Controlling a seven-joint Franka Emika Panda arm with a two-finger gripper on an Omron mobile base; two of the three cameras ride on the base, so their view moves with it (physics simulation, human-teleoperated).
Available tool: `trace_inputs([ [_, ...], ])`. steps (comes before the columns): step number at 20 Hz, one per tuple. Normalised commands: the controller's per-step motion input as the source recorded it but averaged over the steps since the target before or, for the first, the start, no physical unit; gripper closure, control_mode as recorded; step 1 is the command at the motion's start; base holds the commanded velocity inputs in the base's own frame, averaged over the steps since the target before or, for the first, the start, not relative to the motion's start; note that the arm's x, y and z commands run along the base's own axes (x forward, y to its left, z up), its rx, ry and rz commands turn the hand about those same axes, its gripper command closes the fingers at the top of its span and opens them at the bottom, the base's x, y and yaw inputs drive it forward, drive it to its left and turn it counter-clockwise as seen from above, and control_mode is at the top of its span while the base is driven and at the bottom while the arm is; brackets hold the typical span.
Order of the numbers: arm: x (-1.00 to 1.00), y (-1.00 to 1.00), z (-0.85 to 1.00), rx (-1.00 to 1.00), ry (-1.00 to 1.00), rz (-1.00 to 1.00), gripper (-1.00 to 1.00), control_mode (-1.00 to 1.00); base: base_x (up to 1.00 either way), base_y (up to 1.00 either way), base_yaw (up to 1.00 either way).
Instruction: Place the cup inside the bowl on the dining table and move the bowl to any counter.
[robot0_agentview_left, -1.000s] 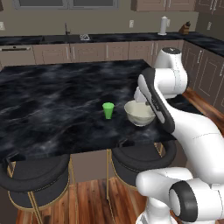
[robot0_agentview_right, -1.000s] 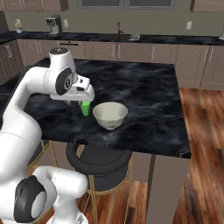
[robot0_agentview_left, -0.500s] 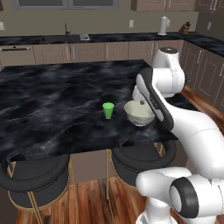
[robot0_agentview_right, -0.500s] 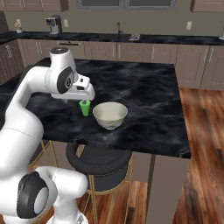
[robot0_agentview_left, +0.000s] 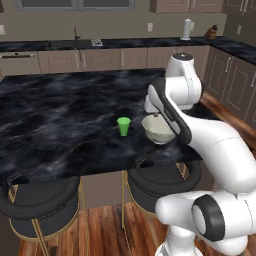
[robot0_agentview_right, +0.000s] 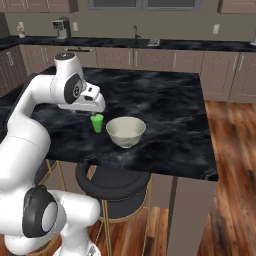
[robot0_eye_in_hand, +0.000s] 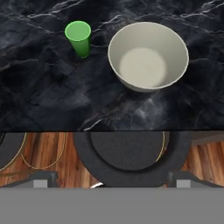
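nothing on the dining table (robot0_agentview_left: 60, 115) has shifted; only the gripper (robot0_eye_in_hand: 109, 186) has spread wide, empty, so the cup (robot0_eye_in_hand: 78, 38) beside the bowl (robot0_eye_in_hand: 148, 56) near the front edge awaits grasping.

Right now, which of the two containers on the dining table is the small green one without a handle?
The cup, standing upright beside the much wider cream bowl, apart from it.

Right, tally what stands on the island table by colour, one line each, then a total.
Green: 1, the cup
Off-white: 1, the bowl, with nothing in it
Total: 2, standing side by side and apart on the dining table
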Motion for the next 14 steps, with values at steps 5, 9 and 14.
trace_inputs([
  [5, 0.37, 0.45, -0.02, 0.00, -0.01, -0.12, -1.00, -1.00, 0.00, 0.00, 0.00],
  [9, 0.48, 0.29, -0.06, 0.00, 0.00, -0.06, -1.00, -1.00, 0.00, 0.00, 0.00],
  [14, 0.58, 0.04, -0.07, 0.00, 0.00, 0.00, -1.00, -1.00, 0.00, 0.00, 0.00],
])
